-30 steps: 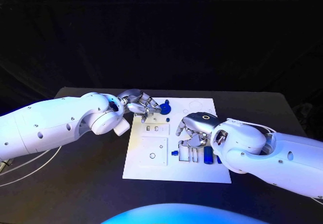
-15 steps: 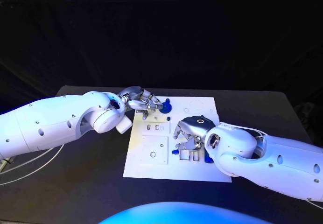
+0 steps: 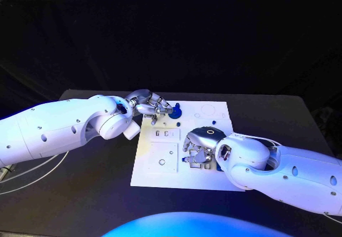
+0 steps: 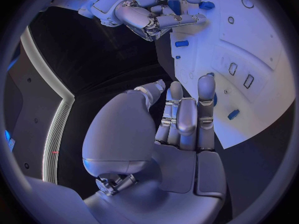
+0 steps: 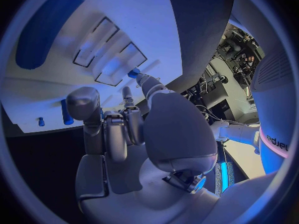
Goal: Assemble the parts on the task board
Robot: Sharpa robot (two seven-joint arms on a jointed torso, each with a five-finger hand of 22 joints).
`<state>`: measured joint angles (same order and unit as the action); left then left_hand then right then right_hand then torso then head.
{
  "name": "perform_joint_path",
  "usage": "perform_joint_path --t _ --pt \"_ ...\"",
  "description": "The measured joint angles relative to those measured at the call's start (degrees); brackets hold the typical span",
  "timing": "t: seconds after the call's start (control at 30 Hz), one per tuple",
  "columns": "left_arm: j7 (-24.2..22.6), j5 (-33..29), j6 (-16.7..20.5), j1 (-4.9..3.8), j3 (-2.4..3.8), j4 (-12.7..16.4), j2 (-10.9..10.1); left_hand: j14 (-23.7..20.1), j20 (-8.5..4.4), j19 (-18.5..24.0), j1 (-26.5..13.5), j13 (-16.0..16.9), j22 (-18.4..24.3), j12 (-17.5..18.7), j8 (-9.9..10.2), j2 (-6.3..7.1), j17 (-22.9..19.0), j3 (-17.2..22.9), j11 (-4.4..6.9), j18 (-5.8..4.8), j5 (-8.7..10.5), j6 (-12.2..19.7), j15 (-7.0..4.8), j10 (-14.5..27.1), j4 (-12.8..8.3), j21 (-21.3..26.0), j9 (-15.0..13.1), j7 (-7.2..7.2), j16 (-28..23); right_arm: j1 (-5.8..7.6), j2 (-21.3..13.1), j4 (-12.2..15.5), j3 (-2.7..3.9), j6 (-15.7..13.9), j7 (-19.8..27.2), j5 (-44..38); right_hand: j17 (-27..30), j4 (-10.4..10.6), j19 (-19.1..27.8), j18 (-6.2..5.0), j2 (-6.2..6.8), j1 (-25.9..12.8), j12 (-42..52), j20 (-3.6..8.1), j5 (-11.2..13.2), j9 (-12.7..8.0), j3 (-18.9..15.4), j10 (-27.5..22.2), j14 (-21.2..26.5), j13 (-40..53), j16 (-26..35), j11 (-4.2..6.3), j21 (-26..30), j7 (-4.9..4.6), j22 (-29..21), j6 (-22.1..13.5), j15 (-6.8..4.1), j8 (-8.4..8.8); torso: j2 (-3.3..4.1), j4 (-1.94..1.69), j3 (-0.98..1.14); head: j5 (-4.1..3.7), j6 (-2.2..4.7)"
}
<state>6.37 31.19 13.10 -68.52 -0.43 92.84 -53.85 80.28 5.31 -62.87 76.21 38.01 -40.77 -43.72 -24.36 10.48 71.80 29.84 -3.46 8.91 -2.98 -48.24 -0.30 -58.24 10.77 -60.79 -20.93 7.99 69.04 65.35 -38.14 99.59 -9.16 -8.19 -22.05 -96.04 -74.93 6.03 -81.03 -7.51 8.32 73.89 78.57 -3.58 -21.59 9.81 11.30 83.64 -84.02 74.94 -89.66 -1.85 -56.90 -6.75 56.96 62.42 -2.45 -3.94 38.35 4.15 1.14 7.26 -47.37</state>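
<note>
Black table [image 3: 85,173], white task board [image 3: 160,178]: right hand [image 3: 200,148] has come down nearer over the blue parts [image 3: 187,161], grasp indeterminate, likely a pick; left hand [image 3: 151,107] stays, fingers apart, beside the round blue part [image 3: 176,113].

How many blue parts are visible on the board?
At least 4 parts, head view: one by the left hand, two small ones mid-board, one beneath the right hand; more may hide there.
</note>
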Motion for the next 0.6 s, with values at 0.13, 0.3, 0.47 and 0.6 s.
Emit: perform_joint_path --t 0.13,0.3,0.47,0.6 --pt "0.0 -0.1 0.0 0.0 0.0 -0.1 0.0 0.0 0.0 0.0 0.0 0.0 0.0 0.0 0.0 0.0 0.0 0.0 0.0 0.0 0.0 0.0 0.0 0.0 0.0 0.0 0.0 0.0 0.0 -0.13 0.0 0.2 -0.01 0.4 0.1 0.2 0.0 0.1 0.0 0.0 -0.24 -0.2 0.0 0.0 0.0 0.0 -0.1 0.0 0.0 0.0 0.0 0.0 0.0 0.0 0.1 0.0 0.0 0.0 0.0 0.0 0.01 -0.01 -0.09" --pt "0.0 -0.1 0.0 0.0 0.0 -0.1 0.1 0.0 0.0 0.0 0.0 0.0 0.0 0.0 0.0 0.0 0.0 0.0 0.0 0.0 0.0 0.0 0.0 0.0 0.0 0.0 0.0 0.0 0.0 -0.36 0.1 -0.1 -0.02 0.6 0.1 0.4 0.0 0.2 0.0 0.0 -0.24 -0.2 0.0 0.0 0.0 0.0 -0.2 0.0 0.0 0.0 0.0 0.0 0.0 0.0 0.1 0.0 0.0 0.0 0.01 -0.01 0.01 -0.01 -0.23" --pt "0.0 -0.1 0.0 0.0 0.0 -0.2 0.1 0.0 0.0 0.0 0.0 -0.1 -0.1 0.0 0.0 0.0 0.0 0.0 0.0 0.0 0.0 0.0 0.0 0.0 0.0 0.0 0.0 0.0 0.0 -0.55 0.2 -0.4 -0.04 1.0 0.2 0.6 0.0 0.2 0.0 0.0 -0.24 -0.2 0.2 0.0 0.0 0.0 -0.2 0.0 0.0 0.0 0.0 0.0 -0.2 0.0 0.3 0.0 0.0 0.0 0.02 -0.07 0.01 0.04 -0.42" --pt "0.0 -0.1 0.0 0.0 0.0 -0.2 0.1 0.0 0.0 0.0 0.0 -0.1 -0.1 0.0 0.0 0.0 0.0 0.0 0.0 0.0 0.0 0.0 0.0 0.0 0.0 0.0 0.0 0.0 0.0 -0.64 0.4 -0.7 -0.06 1.5 0.2 0.6 0.0 0.2 0.3 0.0 -0.24 -0.2 0.3 -0.06 0.0 0.2 -0.2 0.0 0.0 0.0 0.0 0.0 -0.6 0.0 0.7 0.0 0.0 0.0 0.02 -0.07 0.01 0.05 -0.52"
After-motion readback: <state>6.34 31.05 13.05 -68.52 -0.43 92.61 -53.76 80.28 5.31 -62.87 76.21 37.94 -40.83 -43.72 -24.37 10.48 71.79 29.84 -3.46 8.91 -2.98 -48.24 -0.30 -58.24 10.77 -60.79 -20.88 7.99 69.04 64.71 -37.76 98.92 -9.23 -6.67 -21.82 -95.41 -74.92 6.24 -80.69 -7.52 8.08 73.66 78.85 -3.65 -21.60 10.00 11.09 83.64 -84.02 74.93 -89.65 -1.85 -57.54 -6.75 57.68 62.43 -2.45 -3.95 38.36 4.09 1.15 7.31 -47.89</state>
